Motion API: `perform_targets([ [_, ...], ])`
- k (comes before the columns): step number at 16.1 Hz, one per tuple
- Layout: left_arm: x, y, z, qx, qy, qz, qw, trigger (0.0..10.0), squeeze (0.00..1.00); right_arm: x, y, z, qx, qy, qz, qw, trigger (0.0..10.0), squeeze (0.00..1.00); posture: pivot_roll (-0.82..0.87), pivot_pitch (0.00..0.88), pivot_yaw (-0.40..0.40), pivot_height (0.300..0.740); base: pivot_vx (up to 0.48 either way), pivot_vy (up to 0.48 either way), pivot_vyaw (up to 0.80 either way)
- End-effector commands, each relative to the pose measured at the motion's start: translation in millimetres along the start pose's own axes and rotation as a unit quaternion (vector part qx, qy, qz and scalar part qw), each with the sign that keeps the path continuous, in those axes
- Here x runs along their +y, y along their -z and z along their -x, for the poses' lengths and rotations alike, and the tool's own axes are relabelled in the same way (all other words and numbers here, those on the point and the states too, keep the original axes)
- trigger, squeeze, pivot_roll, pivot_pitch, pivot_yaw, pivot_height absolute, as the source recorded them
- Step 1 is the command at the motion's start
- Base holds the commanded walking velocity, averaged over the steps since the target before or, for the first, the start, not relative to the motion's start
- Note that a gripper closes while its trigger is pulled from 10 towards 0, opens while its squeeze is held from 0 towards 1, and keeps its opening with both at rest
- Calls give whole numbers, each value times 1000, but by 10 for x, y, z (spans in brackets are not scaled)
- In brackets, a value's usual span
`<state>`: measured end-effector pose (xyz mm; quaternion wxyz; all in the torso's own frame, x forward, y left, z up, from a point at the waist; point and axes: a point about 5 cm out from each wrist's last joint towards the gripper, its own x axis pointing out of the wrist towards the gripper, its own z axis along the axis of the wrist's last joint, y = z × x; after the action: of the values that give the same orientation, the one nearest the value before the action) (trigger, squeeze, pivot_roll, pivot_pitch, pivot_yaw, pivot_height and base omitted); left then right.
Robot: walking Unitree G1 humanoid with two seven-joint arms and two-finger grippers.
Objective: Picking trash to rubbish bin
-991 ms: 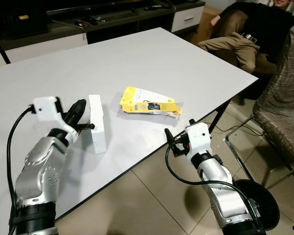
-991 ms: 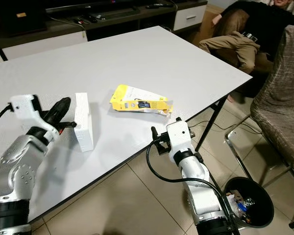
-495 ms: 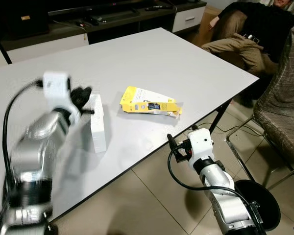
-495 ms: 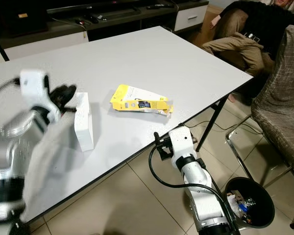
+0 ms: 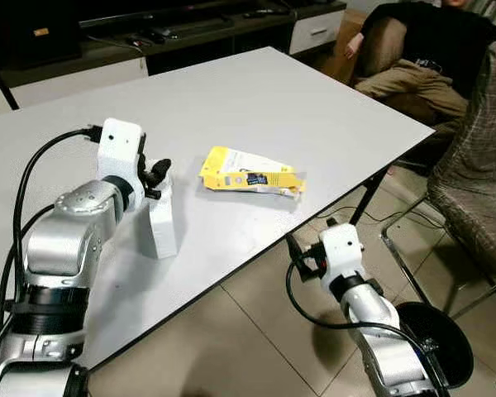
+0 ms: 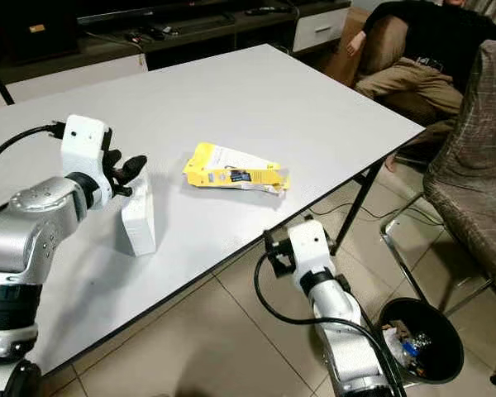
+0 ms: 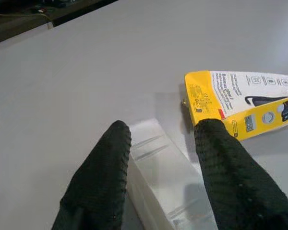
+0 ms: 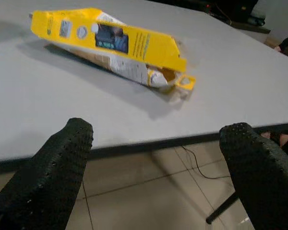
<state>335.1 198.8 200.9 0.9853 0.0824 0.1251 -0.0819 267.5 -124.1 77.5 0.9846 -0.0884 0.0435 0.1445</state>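
Figure: a white bench (image 5: 256,91) carrying two pieces of trash, with both arms of the robot in the foreground.

Left claw (image 7: 161,191): raised over the bench and aimed down along a white foam block (image 5: 161,217), which lies near the bench's front edge. The two black fingers (image 7: 103,182) stand apart, one to each side of the block's upper end, not pressed against it. This straddling pose suits a grasp across the block's narrow width, so the step in hand is judged to be the approach to a pick-up.

Right claw (image 8: 158,177): held slightly above and in front of the bench edge, its fingers spread wide and empty. It points nearly level toward a torn yellow-and-white cardboard package (image 5: 250,174), which lies flat on the bench just beside the foam block on the robot's right, apart from it and near the front edge. The low position probably keeps this arm out of the way while the left arm works.

Black rubbish bin (image 6: 420,339): on the tiled floor to the robot's right, beside the bench leg, already holding some scraps. A person (image 5: 422,50) sits beyond the bench's far right corner.
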Motion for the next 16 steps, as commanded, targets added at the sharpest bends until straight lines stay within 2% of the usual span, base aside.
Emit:
perform_targets([
  [1, -49, -31, -24, 9, 12, -5, 1000, 10000, 1000, -24, -42, 4, -5, 6, 4, 1000, 10000, 0, 26, 0, -22, 740, 0, 0, 0],
  [6, -76, -25, -55, 35, 29, -8, 999, 10000, 1000, -19, -41, 20, -2, 10, 2, 1000, 10000, 0, 24, 0, -11, 740, 0, 0, 0],
  [8, -31, 18, -120, 73, 14, -22, 997, 10000, 1000, -17, -27, 19, 2, 11, 4, 1000, 10000, 0, 23, 0, -4, 740, 0, 0, 0],
  [12, -30, 45, -167, 97, 16, 2, 995, 10000, 1000, -15, 8, 43, 10, 17, 1, 1000, 10000, 0, 21, 0, 9, 740, 0, 0, 0],
  [13, -41, 72, -179, 103, 20, 11, 994, 10000, 788, -11, 7, 48, 10, 18, -1, 1000, 10000, 0, 20, 0, 12, 740, 0, 0, 0],
  [14, -56, 93, -186, 108, 26, 16, 994, 10000, 239, -8, 8, 50, 11, 18, -1, 1000, 10000, 0, 20, 0, 13, 740, 0, 0, 0],
  [15, -76, 122, -194, 115, 33, 21, 993, 10000, 0, -7, 10, 52, 12, 18, -1, 1000, 10000, 0, 20, 0, 13, 740, 0, 0, 0],
  [16, -86, 144, -197, 119, 37, 23, 992, 10000, 0, -4, 15, 51, 14, 17, -2, 1000, 10000, 0, 20, 0, 13, 740, 0, 0, 0],
])
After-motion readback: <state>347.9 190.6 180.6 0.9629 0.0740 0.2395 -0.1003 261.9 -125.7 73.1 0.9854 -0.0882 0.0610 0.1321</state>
